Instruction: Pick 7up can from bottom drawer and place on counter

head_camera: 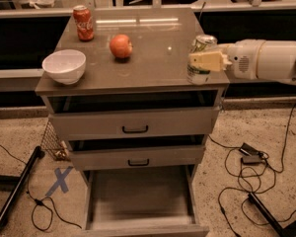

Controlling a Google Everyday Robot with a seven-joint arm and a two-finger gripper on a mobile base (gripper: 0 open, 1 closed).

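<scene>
Reaching from right, gripper [202,61] is closed around upright 7up can [198,75] at near right corner of counter [153,58]; bottom drawer [138,201] is seen open below; bowl [64,66], apple [121,46], red can [83,23] are sited further left.

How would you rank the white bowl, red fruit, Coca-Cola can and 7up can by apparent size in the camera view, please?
1. white bowl
2. 7up can, nearer the camera, held by the gripper at the right front of the counter
3. Coca-Cola can and red fruit: too alike to rank
</scene>
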